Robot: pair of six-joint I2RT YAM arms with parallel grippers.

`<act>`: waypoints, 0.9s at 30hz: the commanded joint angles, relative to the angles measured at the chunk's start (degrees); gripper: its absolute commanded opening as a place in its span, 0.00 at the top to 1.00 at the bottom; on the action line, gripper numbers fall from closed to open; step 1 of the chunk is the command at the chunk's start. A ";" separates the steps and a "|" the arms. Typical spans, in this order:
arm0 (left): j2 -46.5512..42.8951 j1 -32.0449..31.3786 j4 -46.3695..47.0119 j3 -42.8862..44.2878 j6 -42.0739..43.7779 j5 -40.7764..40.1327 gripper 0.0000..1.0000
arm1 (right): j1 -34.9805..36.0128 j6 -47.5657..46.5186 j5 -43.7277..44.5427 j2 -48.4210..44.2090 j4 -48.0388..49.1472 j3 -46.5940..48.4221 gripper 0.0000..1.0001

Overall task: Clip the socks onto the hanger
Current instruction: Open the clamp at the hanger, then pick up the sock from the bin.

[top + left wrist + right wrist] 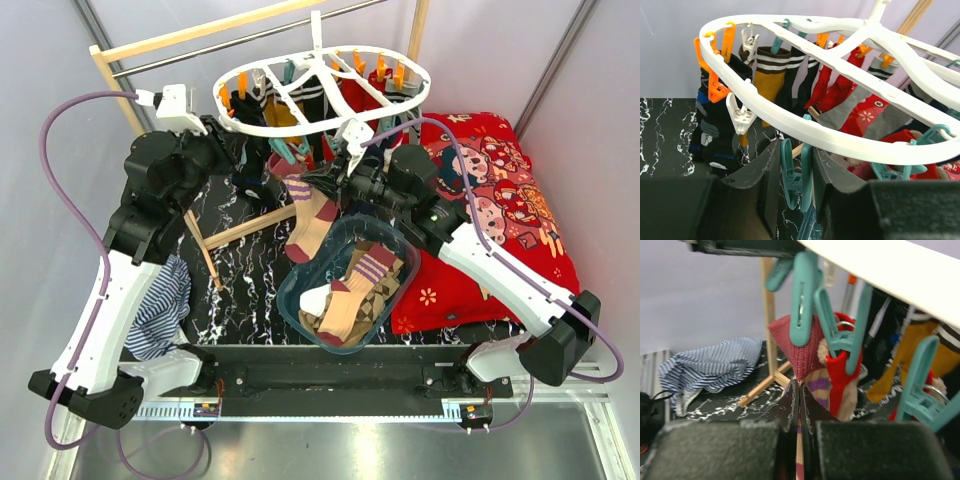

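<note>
Over a black marbled tabletop, the right gripper pinched a maroon-cuffed striped fabric sock; the left gripper stood narrow around a teal plastic clip, contact unclear.

The black marbled table carries a clear tub, a striped cloth and a red cushion
</note>
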 commanded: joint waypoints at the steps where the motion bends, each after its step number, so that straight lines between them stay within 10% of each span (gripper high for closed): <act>1: -2.00 -3.30 3.48 0.48 -0.02 -4.45 0.87 | -0.25 -1.56 10.41 -3.17 -0.55 -1.17 0.99; 7: -0.68 -12.00 3.48 0.47 -0.02 -17.73 0.96 | -0.51 -1.04 24.56 -3.52 -3.28 -1.96 0.94; 15: 3.00 -17.98 4.36 1.61 -3.09 -25.47 1.00 | -0.51 0.11 28.35 -7.38 -8.19 -3.81 0.63; 27: 6.70 -20.80 6.56 2.41 -4.50 -27.58 1.00 | -0.60 23.19 34.07 -20.30 -22.78 -16.63 0.54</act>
